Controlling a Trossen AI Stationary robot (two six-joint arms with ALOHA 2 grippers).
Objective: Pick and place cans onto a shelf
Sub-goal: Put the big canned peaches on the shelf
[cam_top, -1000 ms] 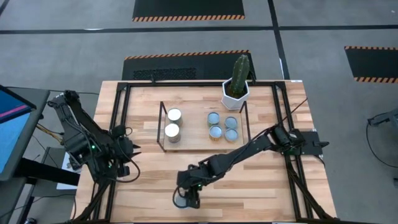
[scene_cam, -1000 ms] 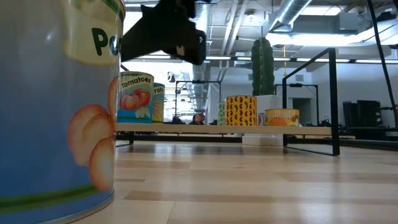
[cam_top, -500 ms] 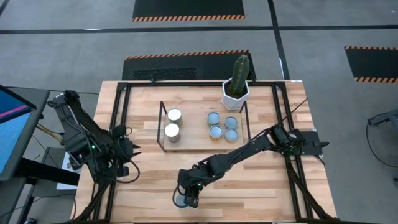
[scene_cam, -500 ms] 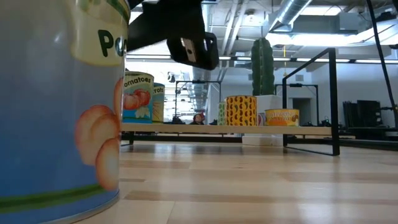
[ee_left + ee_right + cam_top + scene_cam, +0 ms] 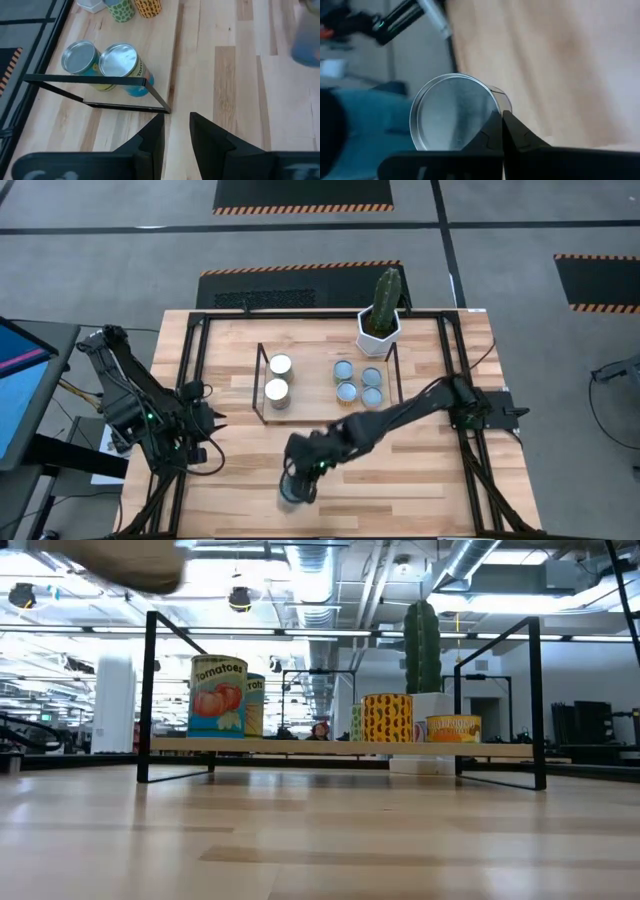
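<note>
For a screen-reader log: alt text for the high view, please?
Seen from above, the right gripper holds a can near the table's front edge. Six cans stand on the shelf; the left gripper waits at left.

A light wooden table [image 5: 420, 480] of pale planks stands on a grey concrete floor [image 5: 120, 260]; black floor mats [image 5: 303, 194] edged with orange and black hazard stripes lie beyond its far edge and off to the right; part of a blue monitor screen [image 5: 18, 380] shows at the left edge. Seen level across the table, a large bright hall opens behind; silver ventilation ducts [image 5: 470, 565] and pipes run along the ceiling, with long strip lights [image 5: 90, 630] and a white column [image 5: 113, 700] at the left.
</note>
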